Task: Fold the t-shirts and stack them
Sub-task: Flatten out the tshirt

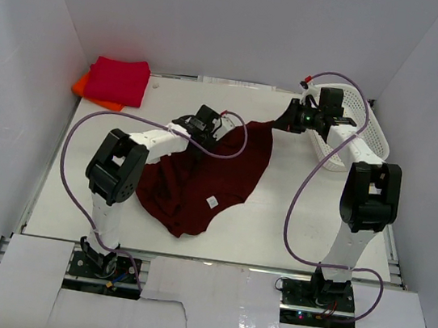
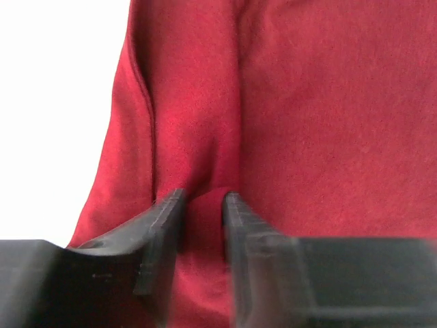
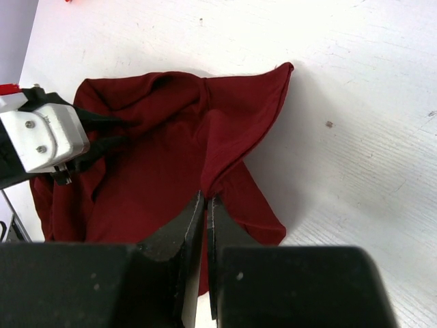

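Top external: right gripper [image 1: 284, 123], arm outstretched, pinches maroon t-shirt [image 1: 199, 186].

Bright even light; table [image 2: 54, 102] glares white, near left gripper [image 2: 203, 198] looks blurred.

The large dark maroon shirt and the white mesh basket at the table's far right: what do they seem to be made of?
The large dark maroon shirt looks like soft knit cloth, perhaps cotton jersey, matt: it drapes in folds and shows fine fuzzy grain close up. The white mesh basket looks like moulded plastic, smooth: a stiff open lattice wall.
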Robot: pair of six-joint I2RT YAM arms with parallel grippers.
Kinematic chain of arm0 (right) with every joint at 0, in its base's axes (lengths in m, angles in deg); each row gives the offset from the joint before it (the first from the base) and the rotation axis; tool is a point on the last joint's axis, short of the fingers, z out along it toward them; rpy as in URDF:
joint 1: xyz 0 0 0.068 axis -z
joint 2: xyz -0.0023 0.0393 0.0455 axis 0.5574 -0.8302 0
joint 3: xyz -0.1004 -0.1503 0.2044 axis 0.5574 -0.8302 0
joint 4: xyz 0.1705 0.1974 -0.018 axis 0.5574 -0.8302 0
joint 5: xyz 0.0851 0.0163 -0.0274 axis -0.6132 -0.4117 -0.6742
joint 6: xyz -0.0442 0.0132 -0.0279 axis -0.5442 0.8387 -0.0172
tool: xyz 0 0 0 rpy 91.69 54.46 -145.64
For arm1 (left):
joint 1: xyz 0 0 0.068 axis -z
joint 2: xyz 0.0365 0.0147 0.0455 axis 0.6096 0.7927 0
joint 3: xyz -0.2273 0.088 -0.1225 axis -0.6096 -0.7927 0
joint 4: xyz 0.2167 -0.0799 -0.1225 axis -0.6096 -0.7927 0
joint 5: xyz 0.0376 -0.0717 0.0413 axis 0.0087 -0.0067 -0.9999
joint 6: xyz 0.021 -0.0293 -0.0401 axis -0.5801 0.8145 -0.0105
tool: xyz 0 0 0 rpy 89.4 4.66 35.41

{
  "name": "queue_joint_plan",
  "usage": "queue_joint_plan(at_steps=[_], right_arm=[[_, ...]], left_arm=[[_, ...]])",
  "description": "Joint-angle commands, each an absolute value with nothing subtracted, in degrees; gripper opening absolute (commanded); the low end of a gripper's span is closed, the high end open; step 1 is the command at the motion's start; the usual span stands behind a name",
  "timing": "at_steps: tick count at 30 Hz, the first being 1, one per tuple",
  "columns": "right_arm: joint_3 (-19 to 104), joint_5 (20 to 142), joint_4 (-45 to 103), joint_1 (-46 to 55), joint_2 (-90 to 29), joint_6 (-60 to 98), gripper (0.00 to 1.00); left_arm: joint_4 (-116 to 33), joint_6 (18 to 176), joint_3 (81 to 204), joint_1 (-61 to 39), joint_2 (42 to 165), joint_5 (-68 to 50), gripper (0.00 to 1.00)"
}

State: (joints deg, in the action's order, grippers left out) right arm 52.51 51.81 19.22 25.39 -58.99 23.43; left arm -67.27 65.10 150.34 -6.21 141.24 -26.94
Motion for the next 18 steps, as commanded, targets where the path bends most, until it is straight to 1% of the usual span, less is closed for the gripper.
queue_joint_plan(at_steps=[1, 2, 4, 7, 8, 9, 10, 12, 13, 15, 16, 18], right_arm=[[53.88, 50.52, 20.18, 25.7, -59.32, 22.53, 0.08], [53.97, 50.52, 20.09, 25.7, -59.41, 22.53, 0.08], [53.97, 50.61, 20.09, 25.7, -59.49, 22.53, 0.08], [53.97, 50.61, 20.09, 25.7, -59.93, 22.62, 0.08], [54.05, 50.52, 20.09, 25.7, -59.93, 22.62, 0.08], [53.97, 50.52, 20.09, 25.7, -59.94, 22.62, 0.08], [54.05, 50.52, 20.09, 25.7, -59.94, 22.53, 0.08], [54.23, 50.61, 20.09, 25.7, -59.94, 22.71, 0.08], [54.23, 50.44, 20.01, 25.7, -59.94, 22.71, 0.08], [54.32, 50.52, 19.92, 25.7, -59.85, 22.71, 0.08], [54.32, 50.61, 19.92, 25.7, -59.93, 22.71, 0.08], [54.32, 50.52, 19.83, 25.7, -60.02, 22.62, 0.08]], left_arm=[[-66.29, 66.6, 152.88, -5.92, 139.52, -28.23, 0.35], [-66.37, 67.22, 153.14, -5.92, 139.17, -28.32, 0.29], [-66.46, 69.14, 153.58, -5.92, 138.12, -26.83, 0.2], [-64.97, 73.89, 151.66, -5.92, 134.08, -24.8, 0.19], [-64.27, 75.55, 151.13, -6.09, 132.24, -25.06, 0.15], [-64.26, 76.44, 150.86, -6.36, 131.7, -25.33, 0.07], [-64.35, 77.41, 150.69, -6.8, 131.18, -25.85, 0.01], [-66.02, 81.97, 151.12, -10.3, 129.95, -23.68, 0.0], [-66.2, 83.47, 150.86, -14.06, 129.33, -18.35, 0.0], [-66.2, 88.74, 149.55, -18.29, 127.49, -11.48, 0.0], [-66.29, 89.97, 149.19, -22.32, 127.13, -5.18, 0.0], [-66.72, 92.17, 148.23, -25.42, 126.69, 0.04, 0.0]])
